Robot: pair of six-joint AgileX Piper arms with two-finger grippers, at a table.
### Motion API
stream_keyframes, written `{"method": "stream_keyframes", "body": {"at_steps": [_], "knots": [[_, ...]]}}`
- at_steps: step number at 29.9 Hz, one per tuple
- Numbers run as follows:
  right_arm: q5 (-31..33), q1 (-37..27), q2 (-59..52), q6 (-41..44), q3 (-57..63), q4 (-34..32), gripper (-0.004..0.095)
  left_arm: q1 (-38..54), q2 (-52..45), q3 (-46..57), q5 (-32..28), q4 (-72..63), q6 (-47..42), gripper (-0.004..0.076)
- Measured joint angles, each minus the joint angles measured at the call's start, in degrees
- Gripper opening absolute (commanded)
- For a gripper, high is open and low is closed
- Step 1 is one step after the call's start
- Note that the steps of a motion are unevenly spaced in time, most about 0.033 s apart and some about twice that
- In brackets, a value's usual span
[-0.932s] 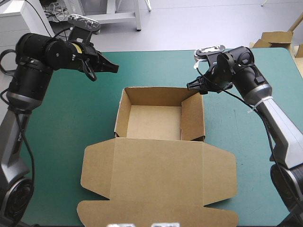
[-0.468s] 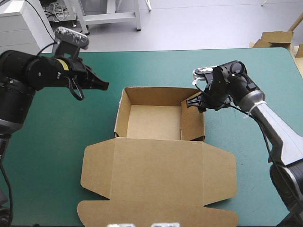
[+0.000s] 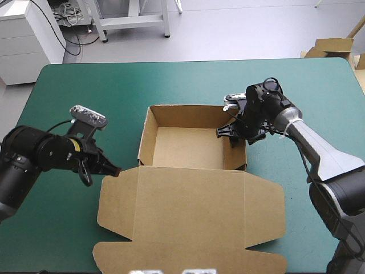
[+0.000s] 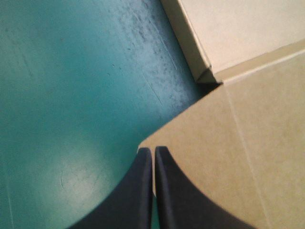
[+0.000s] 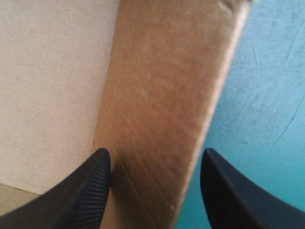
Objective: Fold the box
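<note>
High view has the brown box [image 3: 191, 200] in the middle and lower part of the frame, on the teal-green cover [image 3: 85, 85]. It is an open tray [image 3: 185, 147] with its walls raised, and the lid [image 3: 191, 211] lies flat below the tray, reaching down to the lower edge of the frame with its side flaps spread out. The left gripper [image 3: 114, 170] is at the left of the frame, well above the cover, with its tip at the upper corner of the lid's left flap [image 3: 117, 200]. Left wrist view shows this gripper [image 4: 153, 150] with the black fingers [image 4: 138, 191] pressed together in one point and nothing between them, right at that flap corner; if they touch the board I cannot tell. The right gripper [image 3: 232, 132] is at the tray's right wall [image 3: 232, 149], about midway along it. Right wrist view shows its fingers [image 5: 86, 191] standing apart, one on the inner side of the wall [image 5: 162, 95] and one on the outer side over the cover, the wall between them and not squeezed
</note>
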Motion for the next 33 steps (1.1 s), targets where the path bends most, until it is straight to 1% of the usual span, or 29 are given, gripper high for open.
{"method": "stream_keyframes", "body": {"at_steps": [5, 8, 11, 15, 18, 24, 30, 33], "knots": [[-0.7, 0.0, 1.5, -0.1, 0.0, 0.5, 0.0406, 0.0, -7.7, 10.3, -3.2, 0.0, 0.3, -0.0008], [-0.9, 0.0, 2.2, -0.1, 0.0, 1.4, 0.0344, 0.0, -12.2, 15.7, -5.2, -0.3, 0.3, -0.0008], [-0.9, 0.0, 2.5, 0.0, 0.0, 2.1, 0.0226, 0.0, -16.4, 20.7, -6.1, -1.0, 0.3, -0.0008], [-0.9, 0.0, 2.5, -0.1, 0.0, 1.7, -0.0014, 0.0, -21.7, 26.8, -7.1, -2.8, 1.3, -0.0008], [-1.0, 0.0, 2.5, 0.3, 0.0, 2.0, -0.0020, 0.0, -25.8, 31.4, -8.1, -4.2, 1.5, -0.0008], [-1.1, 0.1, 2.5, -0.3, 0.0, 2.5, -0.0020, 0.0, -32.2, 38.8, -12.0, -5.9, 1.5, -0.0008], [-1.3, -0.2, 2.5, -0.3, 0.0, 2.2, -0.0021, 0.0, -33.8, 39.6, -13.9, -5.9, 1.5, -0.0008], [-1.6, -2.5, 2.5, 0.1, 0.0, 2.7, -0.0020, 0.0, -33.8, 39.7, -14.3, -6.0, 1.5, -0.0008]]}}
